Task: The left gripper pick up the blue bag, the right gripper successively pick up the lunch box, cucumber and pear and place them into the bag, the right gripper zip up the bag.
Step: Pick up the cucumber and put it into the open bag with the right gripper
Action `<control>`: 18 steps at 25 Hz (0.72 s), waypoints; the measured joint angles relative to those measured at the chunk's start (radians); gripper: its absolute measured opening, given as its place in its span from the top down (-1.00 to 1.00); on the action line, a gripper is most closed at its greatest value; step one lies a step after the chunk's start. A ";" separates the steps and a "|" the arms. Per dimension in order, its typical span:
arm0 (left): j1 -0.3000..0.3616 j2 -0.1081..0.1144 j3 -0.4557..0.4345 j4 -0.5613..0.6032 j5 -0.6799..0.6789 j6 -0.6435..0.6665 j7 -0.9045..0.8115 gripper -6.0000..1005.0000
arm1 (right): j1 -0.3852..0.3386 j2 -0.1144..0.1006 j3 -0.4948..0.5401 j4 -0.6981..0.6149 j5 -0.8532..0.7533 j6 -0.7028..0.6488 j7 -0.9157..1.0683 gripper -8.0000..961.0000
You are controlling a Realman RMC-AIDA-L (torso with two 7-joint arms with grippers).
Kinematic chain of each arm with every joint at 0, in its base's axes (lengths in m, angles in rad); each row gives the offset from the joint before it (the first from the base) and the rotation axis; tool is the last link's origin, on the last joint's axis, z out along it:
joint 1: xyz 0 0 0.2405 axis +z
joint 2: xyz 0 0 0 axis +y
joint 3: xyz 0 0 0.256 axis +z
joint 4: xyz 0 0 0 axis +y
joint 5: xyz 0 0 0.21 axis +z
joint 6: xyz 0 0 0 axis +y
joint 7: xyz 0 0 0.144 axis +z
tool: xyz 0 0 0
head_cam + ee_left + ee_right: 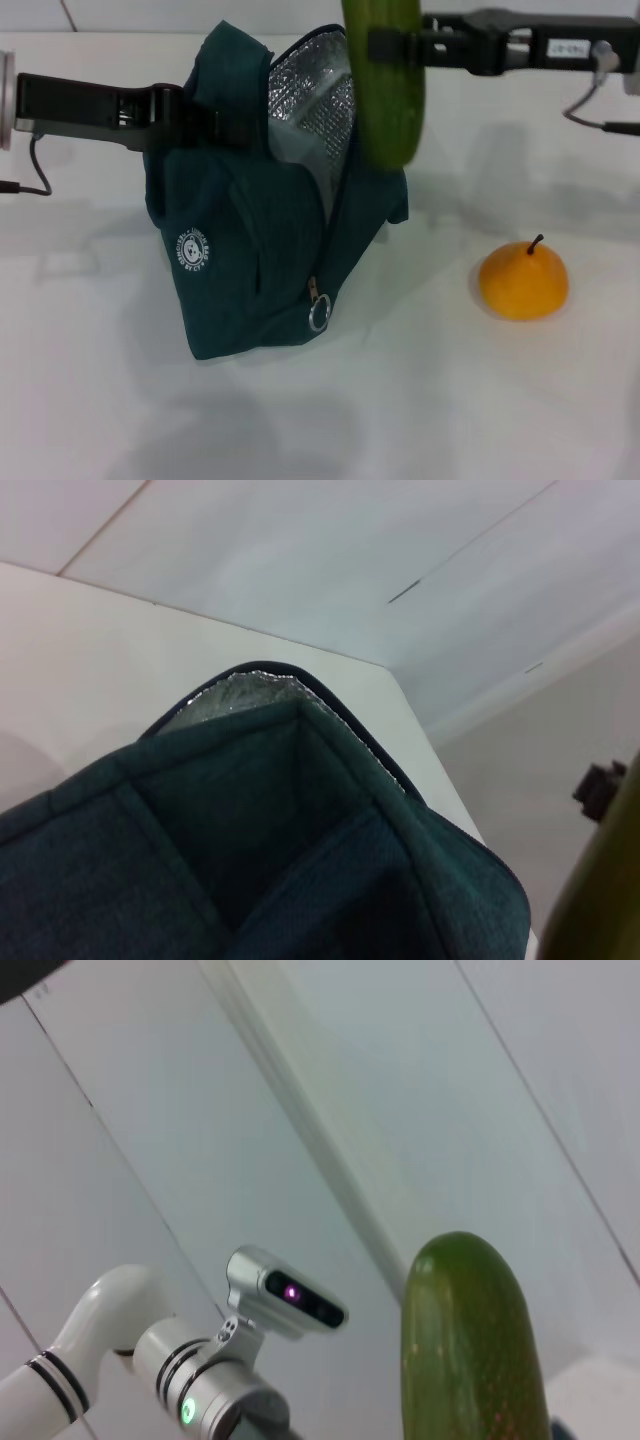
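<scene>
The blue bag [250, 250] stands on the white table with its mouth open and silver lining [315, 100] showing. My left gripper [195, 112] is shut on the bag's upper left edge and holds it up. My right gripper [392, 45] is shut on the cucumber [385, 90], which hangs upright over the bag's open mouth, its lower end at the right rim. In the right wrist view the cucumber [470, 1340] fills the lower part. The left wrist view shows the bag's fabric [250, 830] and the cucumber [600, 900] beside it. The pear [523, 280] sits on the table right of the bag. The lunch box is out of view.
The zipper ring [319, 315] hangs at the bag's lower front. The white table [450, 400] spreads in front of the bag and around the pear. The robot's left wrist camera [285, 1295] shows in the right wrist view.
</scene>
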 joint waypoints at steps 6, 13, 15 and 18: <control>-0.006 -0.002 -0.002 0.000 -0.001 0.000 0.000 0.91 | 0.035 0.004 -0.061 0.086 0.080 0.079 -0.110 -0.17; -0.008 -0.003 0.002 0.000 -0.013 0.000 0.001 0.91 | 0.045 0.007 -0.208 0.161 0.205 0.150 -0.239 -0.19; -0.008 -0.003 0.002 -0.001 -0.013 -0.002 0.002 0.91 | 0.045 0.007 -0.243 0.165 0.215 0.173 -0.245 -0.20; -0.008 -0.003 0.001 -0.002 -0.013 -0.003 0.003 0.91 | 0.038 0.007 -0.270 0.168 0.217 0.191 -0.250 -0.21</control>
